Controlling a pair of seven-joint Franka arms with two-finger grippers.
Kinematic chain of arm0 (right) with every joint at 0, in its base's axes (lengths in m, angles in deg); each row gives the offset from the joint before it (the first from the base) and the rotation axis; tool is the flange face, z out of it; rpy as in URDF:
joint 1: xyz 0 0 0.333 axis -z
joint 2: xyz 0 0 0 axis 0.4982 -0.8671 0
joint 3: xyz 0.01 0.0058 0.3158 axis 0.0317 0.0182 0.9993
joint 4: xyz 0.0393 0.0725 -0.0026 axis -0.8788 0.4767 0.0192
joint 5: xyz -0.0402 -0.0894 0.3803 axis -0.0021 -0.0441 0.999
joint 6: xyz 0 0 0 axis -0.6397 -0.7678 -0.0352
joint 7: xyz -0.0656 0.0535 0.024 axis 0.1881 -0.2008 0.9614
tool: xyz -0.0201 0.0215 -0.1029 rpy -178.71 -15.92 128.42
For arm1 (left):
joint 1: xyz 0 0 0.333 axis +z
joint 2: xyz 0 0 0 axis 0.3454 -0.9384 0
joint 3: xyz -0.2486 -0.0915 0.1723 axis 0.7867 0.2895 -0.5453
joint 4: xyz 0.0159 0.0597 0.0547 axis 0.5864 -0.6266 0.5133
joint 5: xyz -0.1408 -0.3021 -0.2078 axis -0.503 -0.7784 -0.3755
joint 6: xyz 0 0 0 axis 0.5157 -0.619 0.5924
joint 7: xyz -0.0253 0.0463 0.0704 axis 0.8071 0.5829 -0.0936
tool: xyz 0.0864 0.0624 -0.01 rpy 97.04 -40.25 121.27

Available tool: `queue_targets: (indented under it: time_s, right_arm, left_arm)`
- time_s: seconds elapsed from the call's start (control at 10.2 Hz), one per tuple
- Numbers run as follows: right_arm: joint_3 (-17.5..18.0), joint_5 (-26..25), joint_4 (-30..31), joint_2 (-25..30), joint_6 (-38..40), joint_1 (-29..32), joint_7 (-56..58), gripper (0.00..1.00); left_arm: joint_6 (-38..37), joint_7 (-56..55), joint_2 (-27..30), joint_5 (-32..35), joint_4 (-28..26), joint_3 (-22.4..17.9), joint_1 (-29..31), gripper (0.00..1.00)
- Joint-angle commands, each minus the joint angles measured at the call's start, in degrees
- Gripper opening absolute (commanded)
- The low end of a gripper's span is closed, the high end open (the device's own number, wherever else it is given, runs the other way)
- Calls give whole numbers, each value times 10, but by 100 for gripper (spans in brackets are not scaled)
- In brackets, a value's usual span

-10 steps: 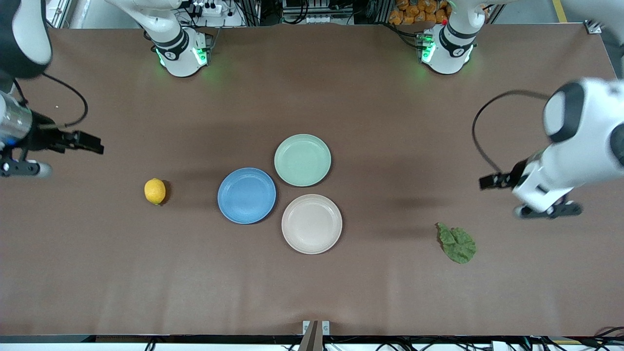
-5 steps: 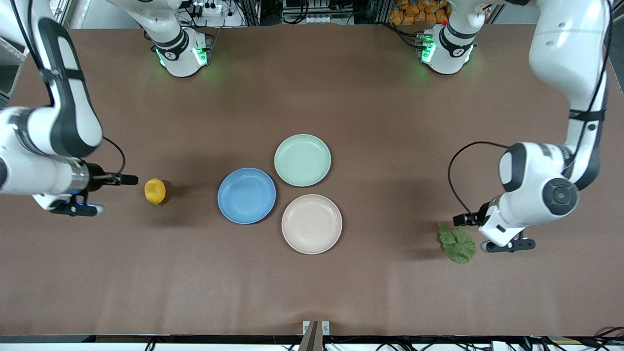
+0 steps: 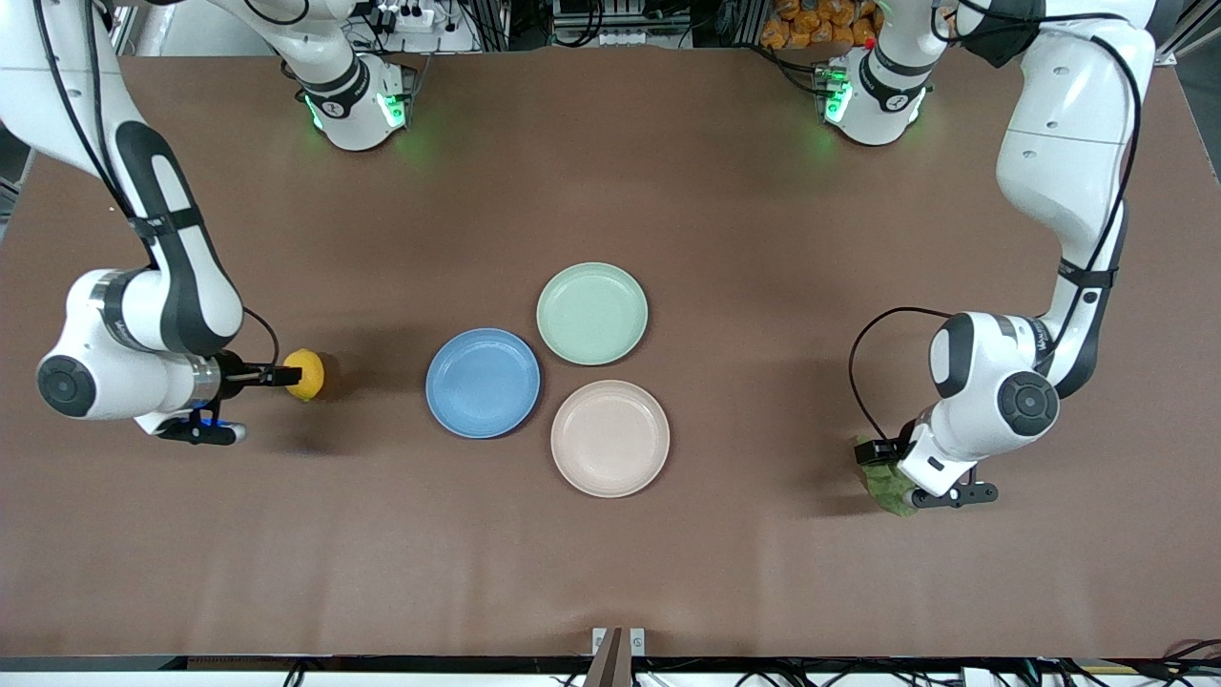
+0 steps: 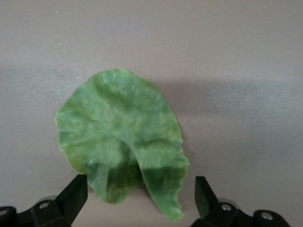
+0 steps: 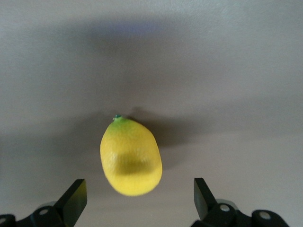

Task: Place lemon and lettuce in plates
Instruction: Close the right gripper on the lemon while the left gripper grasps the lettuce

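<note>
The lemon (image 3: 307, 374) lies on the table toward the right arm's end; in the right wrist view the lemon (image 5: 131, 158) sits just ahead of my open right gripper (image 5: 140, 198), apart from both fingers. In the front view the right gripper (image 3: 282, 376) is low beside the lemon. The lettuce (image 3: 889, 488) lies toward the left arm's end, partly hidden under my left hand. My left gripper (image 3: 876, 456) is open, and in the left wrist view the gripper (image 4: 141, 198) straddles the edge of the lettuce (image 4: 120, 142). The blue plate (image 3: 483, 383) and beige plate (image 3: 610, 438) are empty.
A pale mint-green plate (image 3: 591, 313) is close to both other plates, farther from the front camera, and is empty. The three plates cluster mid-table. The brown table (image 3: 610, 572) is bare around them.
Both arms have swung in and come down: the right gripper to the lemon, the left gripper onto the lettuce. Lemon, lettuce and plates have not moved.
</note>
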Motion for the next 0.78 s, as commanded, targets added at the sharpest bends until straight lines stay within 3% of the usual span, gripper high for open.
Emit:
queue_targets:
  time_s: [0.0,0.1,0.2,0.29,0.39,0.49,0.68]
  right_arm:
    - [8,26,-7,-23,-21,5,4,100]
    - [8,38,-7,-28,-23,0,4,100]
    - [7,39,-7,-32,-25,-1,5,100]
    - [7,39,-6,-36,-26,0,14,100]
    - [7,39,-4,-38,-26,0,20,98]
    - [7,39,-4,-42,-26,1,21,84]
    - [6,35,-1,-44,-26,-6,23,63]
  left_arm:
    - [9,2,-10,15,12,-3,-5,75]
    - [9,2,-11,16,12,-2,-3,61]
    - [9,2,-11,17,11,-2,-1,33]
    - [9,2,-11,18,11,-3,-3,15]
    - [9,3,-11,19,9,-3,-3,6]
    - [9,3,-11,20,9,-3,-1,0]
    - [4,-9,2,20,9,4,-7,0]
